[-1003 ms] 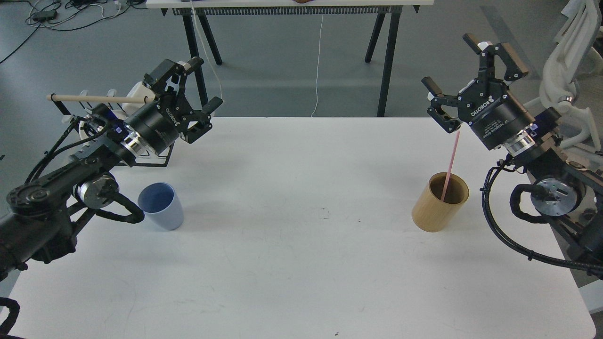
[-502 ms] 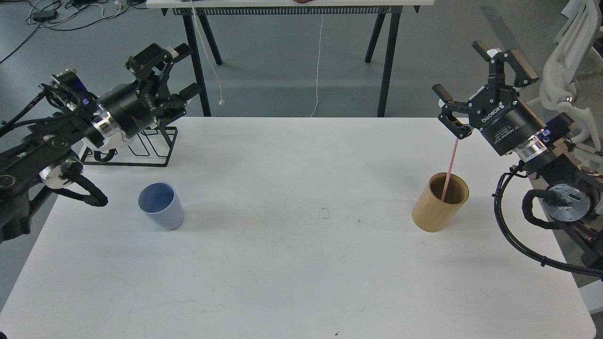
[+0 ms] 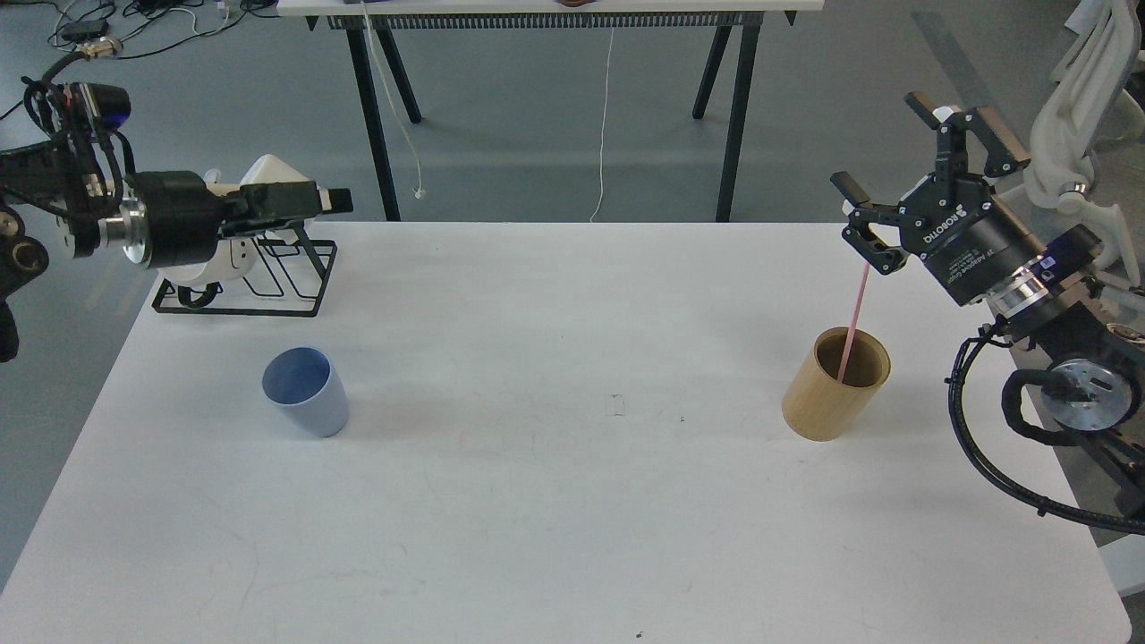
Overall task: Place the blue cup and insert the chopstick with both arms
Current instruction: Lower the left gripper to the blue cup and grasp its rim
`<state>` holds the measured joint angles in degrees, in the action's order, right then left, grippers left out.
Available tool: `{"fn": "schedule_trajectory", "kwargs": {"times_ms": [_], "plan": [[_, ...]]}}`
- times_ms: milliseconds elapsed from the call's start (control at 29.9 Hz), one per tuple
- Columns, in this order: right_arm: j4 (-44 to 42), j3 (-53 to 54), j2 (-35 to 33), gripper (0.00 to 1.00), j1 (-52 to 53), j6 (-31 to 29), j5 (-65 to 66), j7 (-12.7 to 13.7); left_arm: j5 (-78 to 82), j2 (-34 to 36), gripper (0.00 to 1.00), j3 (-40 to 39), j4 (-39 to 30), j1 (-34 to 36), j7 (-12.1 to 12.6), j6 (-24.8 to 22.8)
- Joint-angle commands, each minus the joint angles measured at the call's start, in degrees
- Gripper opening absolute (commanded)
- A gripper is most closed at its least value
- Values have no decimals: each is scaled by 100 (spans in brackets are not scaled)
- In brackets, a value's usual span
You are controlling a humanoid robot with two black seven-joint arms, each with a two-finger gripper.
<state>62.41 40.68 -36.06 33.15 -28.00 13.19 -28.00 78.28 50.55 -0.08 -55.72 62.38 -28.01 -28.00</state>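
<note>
The right pincer point(image 3: 926, 165) hangs with fingers spread apart, empty, above the wooden holder point(image 3: 835, 385) where a pink chopstick point(image 3: 856, 313) leans. The left pincer point(image 3: 326, 201) is seen edge-on over the wire rack point(image 3: 268, 282); I cannot tell its state. The blue cup point(image 3: 305, 391) stands upright on the white surface point(image 3: 572, 501), near the rack.

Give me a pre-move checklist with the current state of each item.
1. Blue cup upright on the table, clear of both arms: ok.
2. Pink chopstick standing in the wooden holder: ok.
3. Right gripper open and empty, above the holder: ok.
4. Left gripper state, seen edge-on by the wire rack: cannot tell.
5. Second chopstick in view: not ok.
</note>
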Motion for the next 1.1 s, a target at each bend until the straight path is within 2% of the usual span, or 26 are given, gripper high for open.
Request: {"fn": "schedule_trajectory", "kwargs": {"times_ms": [0, 167, 234, 502, 602, 702, 1070], "plan": [[-10, 1, 2, 98, -10, 0, 0, 0, 723, 77, 100, 430, 70, -24, 1, 0], [-10, -7, 20, 99, -10, 0, 9, 0, 776, 175, 100, 404, 245, -436, 1, 13], [-10, -7, 20, 99, -10, 0, 9, 0, 776, 157, 99, 430, 333, -516, 1, 171], [-1, -7, -7, 99, -10, 0, 8, 0, 785, -265, 96, 430, 816, -701, 1, 286], [-10, -7, -15, 99, -19, 0, 9, 0, 785, -361, 90, 430, 869, -771, 1, 303], [-10, 1, -16, 99, -28, 0, 9, 0, 785, -406, 78, 439, 966, -815, 1, 374], [-10, 1, -16, 99, -28, 0, 9, 0, 785, -476, 68, 439, 1010, -973, 1, 462]]}}
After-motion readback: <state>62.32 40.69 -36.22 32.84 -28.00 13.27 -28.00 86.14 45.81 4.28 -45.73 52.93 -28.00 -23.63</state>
